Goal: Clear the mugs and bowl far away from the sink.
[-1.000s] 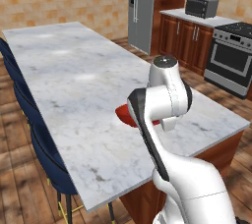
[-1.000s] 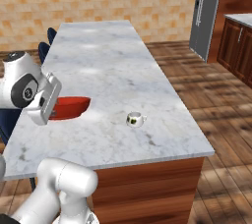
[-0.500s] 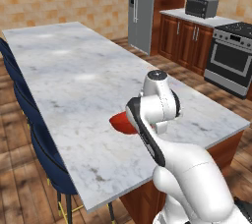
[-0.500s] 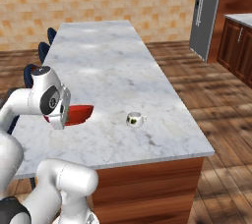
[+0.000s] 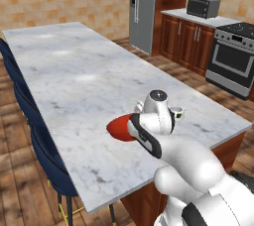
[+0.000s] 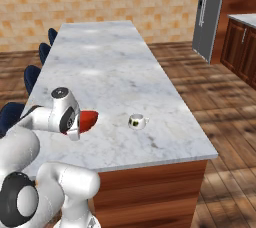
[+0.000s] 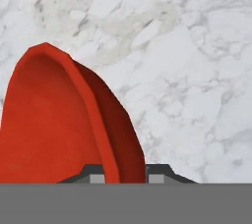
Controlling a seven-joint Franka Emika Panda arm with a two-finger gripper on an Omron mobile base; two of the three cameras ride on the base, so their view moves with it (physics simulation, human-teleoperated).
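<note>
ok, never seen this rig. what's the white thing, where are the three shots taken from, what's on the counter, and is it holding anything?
It is a rendered kitchen. The white thing is a robot arm on a drivable base. Two pictures come from cameras on that base, behind the arm to its left and right; the third looks along the hand. On the marble island counter stands a small white mug. The hand is shut on the rim of a red bowl, one finger on each side of the wall. The bowl also shows beside the arm from the left base camera.
</note>
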